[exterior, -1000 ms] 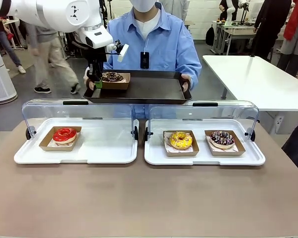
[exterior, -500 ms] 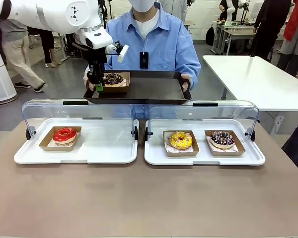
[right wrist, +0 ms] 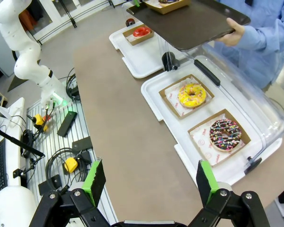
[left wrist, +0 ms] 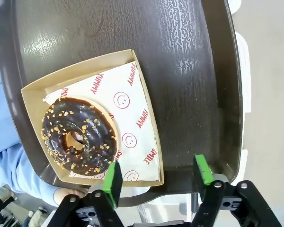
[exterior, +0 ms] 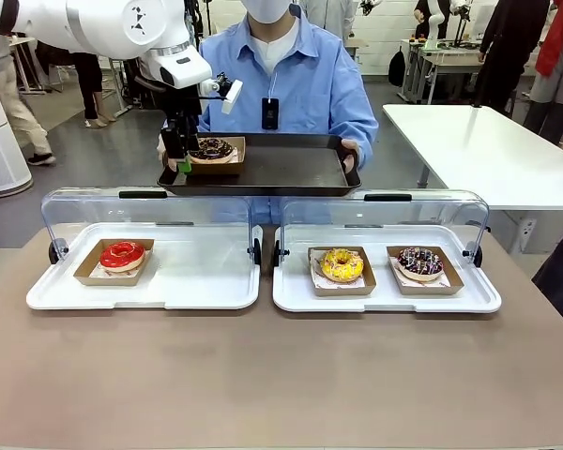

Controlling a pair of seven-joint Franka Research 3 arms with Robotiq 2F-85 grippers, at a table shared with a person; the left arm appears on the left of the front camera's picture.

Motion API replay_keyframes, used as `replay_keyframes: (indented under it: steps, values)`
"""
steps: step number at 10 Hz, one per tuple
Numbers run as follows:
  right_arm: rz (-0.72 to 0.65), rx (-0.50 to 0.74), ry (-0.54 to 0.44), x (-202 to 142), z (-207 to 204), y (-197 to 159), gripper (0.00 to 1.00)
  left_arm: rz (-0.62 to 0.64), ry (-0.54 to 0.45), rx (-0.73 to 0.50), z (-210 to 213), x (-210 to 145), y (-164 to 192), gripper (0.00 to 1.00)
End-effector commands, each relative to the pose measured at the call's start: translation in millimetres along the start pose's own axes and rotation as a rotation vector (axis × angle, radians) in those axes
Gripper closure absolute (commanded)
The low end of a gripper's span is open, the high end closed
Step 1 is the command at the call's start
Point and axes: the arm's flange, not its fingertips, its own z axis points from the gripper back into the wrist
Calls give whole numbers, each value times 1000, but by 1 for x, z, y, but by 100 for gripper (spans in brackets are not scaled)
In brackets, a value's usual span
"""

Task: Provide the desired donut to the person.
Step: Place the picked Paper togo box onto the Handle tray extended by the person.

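The person (exterior: 296,80) in the light blue shirt stood at the top centre of the front view, holding a dark tray (exterior: 291,171) level with both hands above the far edge of the tabletop (exterior: 281,375). On the left part of that tray sat a cardboard box (exterior: 227,161) lined with printed paper, and in it lay the chocolate donut with nut crumbs (exterior: 211,147).

The left pincer (left wrist: 157,176) hung straight down at the box's left side. From its wrist camera, its green pads (left wrist: 112,182) were spread wide, one over the box's near wall and the other over bare tray, with the box's corner between them. It was clamping nothing.

Lower in the front view, two white trays lay side by side on the tabletop, each with a clear lid (exterior: 84,211) raised behind it. The left white tray (exterior: 47,295) carried a red-glazed donut (exterior: 122,254) in its own box. The right white tray (exterior: 385,305) held a yellow donut (exterior: 342,264) and, to its right, a sprinkled chocolate donut (exterior: 419,262), each boxed.

The right pincer (right wrist: 150,182) hovered high over the tabletop, its fingers wide apart and gripping nothing.
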Motion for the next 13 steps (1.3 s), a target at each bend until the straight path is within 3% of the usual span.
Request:
replay_keyframes:
  steps: [1,6,9,10,13]
  values:
    - [4,4,-6,0,0,0,0,-17,-25,-15,5,-6,-2,0]
    - [4,4,-6,0,0,0,0,-14,-20,-71,17,-11,-15,0]
    - [4,4,-6,0,0,0,0,-52,-11,-66,42,-43,-97,0]
    - [4,4,-6,0,0,0,0,-32,-45,-34,36,-85,-166,0]
    - [4,4,-6,0,0,0,0,-17,-103,-35,30,-111,-193,0]
